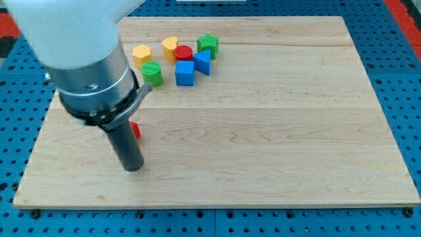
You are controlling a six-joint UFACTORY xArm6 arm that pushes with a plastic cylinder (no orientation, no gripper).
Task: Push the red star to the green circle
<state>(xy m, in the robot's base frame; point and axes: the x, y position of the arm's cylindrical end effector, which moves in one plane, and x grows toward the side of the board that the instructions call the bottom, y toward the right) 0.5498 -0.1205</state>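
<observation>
My tip [133, 167] rests on the board near the view's bottom left. The red star [136, 130] is mostly hidden behind the rod, only a red sliver shows at its right side, just above the tip. The green circle [152, 73] lies toward the view's top, above and slightly right of the star, at the left edge of a cluster of blocks.
The cluster near the view's top holds a yellow block [141, 53], a yellow heart-like block [170, 47], a red block [184, 53], a green star-like block [208, 45], a blue cube [185, 73] and a blue block [202, 62]. The arm's body [79, 52] covers the board's upper left.
</observation>
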